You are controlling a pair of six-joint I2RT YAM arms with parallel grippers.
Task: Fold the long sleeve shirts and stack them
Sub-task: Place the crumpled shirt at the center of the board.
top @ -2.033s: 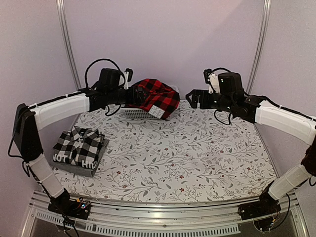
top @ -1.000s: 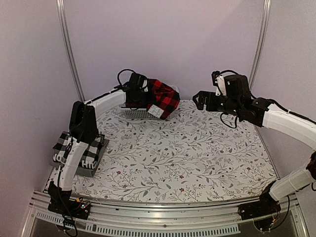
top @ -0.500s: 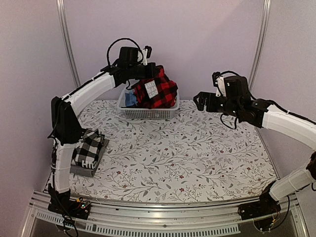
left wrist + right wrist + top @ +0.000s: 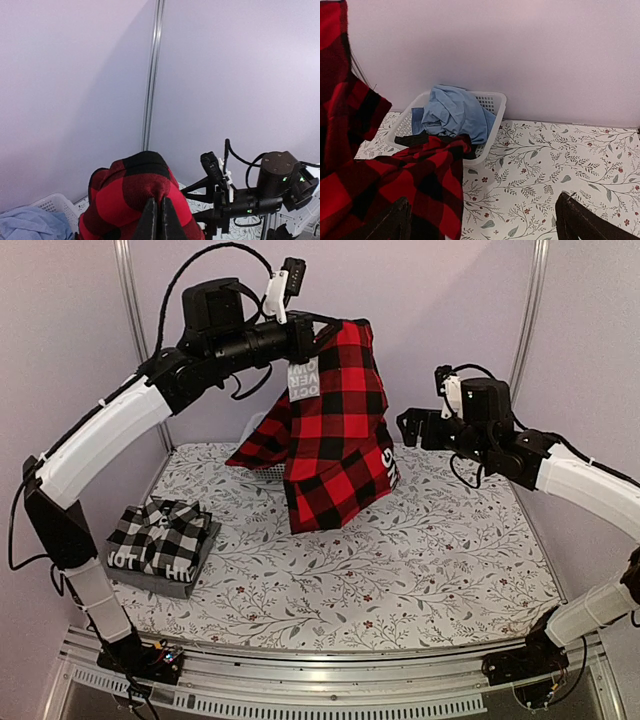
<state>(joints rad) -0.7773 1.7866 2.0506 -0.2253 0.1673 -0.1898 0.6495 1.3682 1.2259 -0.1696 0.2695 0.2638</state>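
A: Entry, left gripper (image 4: 330,330); what do you see from where you stand?

B: Jaws pinched tight on a bunched fold of the red-and-black buffalo-check flannel shirt (image 4: 335,440); the arm is raised high over the far side of the table; the shirt hangs down from the pinch, with a white label (image 4: 303,378) just below it.

A: Left wrist view agrees?

B: Yes; the two fingers (image 4: 150,220) meet with red check cloth (image 4: 130,195) humped at their tips.

A: Lower end of the flannel?

B: It hangs in front of the white mesh basket (image 4: 492,102); in the right wrist view a fold (image 4: 405,185) lies against the basket's near rim; whether the hem touches the floral tablecloth (image 4: 420,560) I cannot tell.

A: Basket contents?

B: A crumpled light blue garment (image 4: 452,117); something dark under it, not identifiable.

A: Right gripper (image 4: 408,428)?

B: Jaws spread wide, nothing between them (image 4: 484,198); it hovers above the table just to the right of the hanging flannel, apart from it.

A: Other shirts?

B: Near the left edge; a folded black-and-white check shirt (image 4: 160,535) with white lettering lies on top of a folded plain grey shirt; well apart from both grippers.
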